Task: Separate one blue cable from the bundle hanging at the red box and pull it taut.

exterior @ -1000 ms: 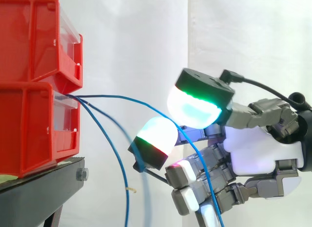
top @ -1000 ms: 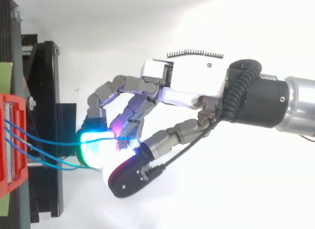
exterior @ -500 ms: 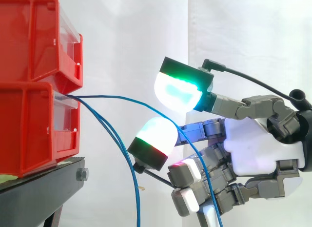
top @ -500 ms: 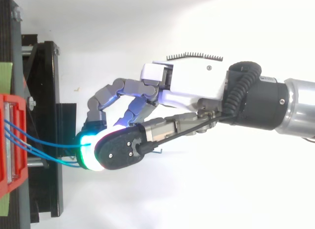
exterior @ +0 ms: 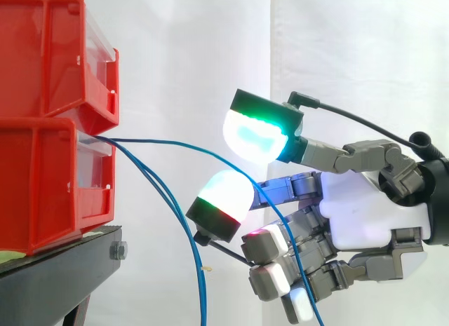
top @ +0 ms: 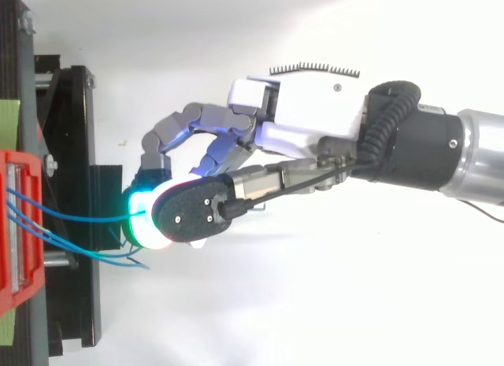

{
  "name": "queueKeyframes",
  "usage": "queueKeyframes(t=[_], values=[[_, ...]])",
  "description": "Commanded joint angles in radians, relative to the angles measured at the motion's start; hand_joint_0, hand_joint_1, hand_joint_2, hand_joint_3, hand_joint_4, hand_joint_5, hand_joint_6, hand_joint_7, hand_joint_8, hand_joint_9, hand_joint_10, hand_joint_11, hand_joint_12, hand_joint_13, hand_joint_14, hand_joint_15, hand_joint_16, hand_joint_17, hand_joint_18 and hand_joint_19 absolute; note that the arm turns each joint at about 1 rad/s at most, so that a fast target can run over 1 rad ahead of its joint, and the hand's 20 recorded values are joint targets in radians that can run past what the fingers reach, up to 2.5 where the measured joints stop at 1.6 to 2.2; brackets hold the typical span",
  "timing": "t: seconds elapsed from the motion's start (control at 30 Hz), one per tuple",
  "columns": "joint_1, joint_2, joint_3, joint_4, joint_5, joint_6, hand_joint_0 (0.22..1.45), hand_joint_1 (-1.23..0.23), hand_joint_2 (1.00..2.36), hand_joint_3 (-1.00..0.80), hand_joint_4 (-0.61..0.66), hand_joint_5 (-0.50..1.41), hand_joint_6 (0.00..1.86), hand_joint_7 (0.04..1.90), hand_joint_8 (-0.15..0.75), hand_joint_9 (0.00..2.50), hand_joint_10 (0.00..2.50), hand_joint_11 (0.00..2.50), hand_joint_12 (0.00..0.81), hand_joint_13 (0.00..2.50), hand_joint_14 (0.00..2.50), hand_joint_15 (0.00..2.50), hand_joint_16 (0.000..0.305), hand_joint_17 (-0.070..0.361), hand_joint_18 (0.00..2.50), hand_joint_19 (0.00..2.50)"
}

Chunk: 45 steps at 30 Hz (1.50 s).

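Red bins: two, stacked, upper bin [exterior: 42,52] on lower bin [exterior: 42,189].
Blue cables: three counted in the side view, all from the lower bin's front. One cable [exterior: 210,153] arcs across to the hand. A pair [exterior: 202,298] hangs down close together.
Hand [exterior: 365,214]: one.
Black stand [exterior: 63,264]: one, under the bins.
Bolt [exterior: 118,251] on the stand's edge: one.
White curtain [exterior: 203,45]: one, behind everything.
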Motion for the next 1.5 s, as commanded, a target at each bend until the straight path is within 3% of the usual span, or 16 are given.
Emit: queueKeyframes(t=[0.0,0.13,0.43,0.7,1.07,1.47], values=[[-0.007,0.0,0.0,-0.002,-0.003,0.002,0.58,-0.52,1.0,-0.5,0.09,-0.21,0.8,0.95,0.301,1.04,0.02,1.11,0.354,1.01,0.03,1.01,0.04,0.09,0.88,0.71],[-0.01,0.0,0.0,-0.006,-0.005,0.002,0.59,-0.53,1.0,-0.5,0.09,-0.21,0.8,0.94,0.291,1.08,0.01,1.24,0.348,1.08,0.02,1.15,0.04,0.09,0.89,0.73],[-0.013,0.0,0.0,-0.008,-0.005,0.002,0.59,-0.54,1.0,-0.5,0.1,-0.21,0.79,0.94,0.293,1.08,0.01,1.25,0.34,1.15,0.02,1.3,0.041,0.093,0.91,0.78],[-0.02,-0.002,0.0,0.006,-0.003,-0.006,0.6,-0.5,1.0,-0.5,0.1,-0.21,0.79,0.93,0.298,1.09,0.01,1.28,0.303,1.28,0.0,1.72,0.042,0.095,0.99,0.79],[-0.025,-0.003,0.0,0.015,-0.003,-0.02,0.6,-0.54,1.0,-0.5,0.11,-0.21,0.79,0.93,0.285,1.11,0.01,1.37,0.313,1.16,0.71,1.64,0.042,0.094,1.01,0.83],[-0.017,-0.003,0.0,0.014,0.012,-0.032,0.59,-0.59,1.0,-0.5,0.11,-0.21,0.8,0.93,0.286,1.1,0.01,1.39,0.334,1.14,0.76,1.62,0.043,0.098,1.01,0.87]])
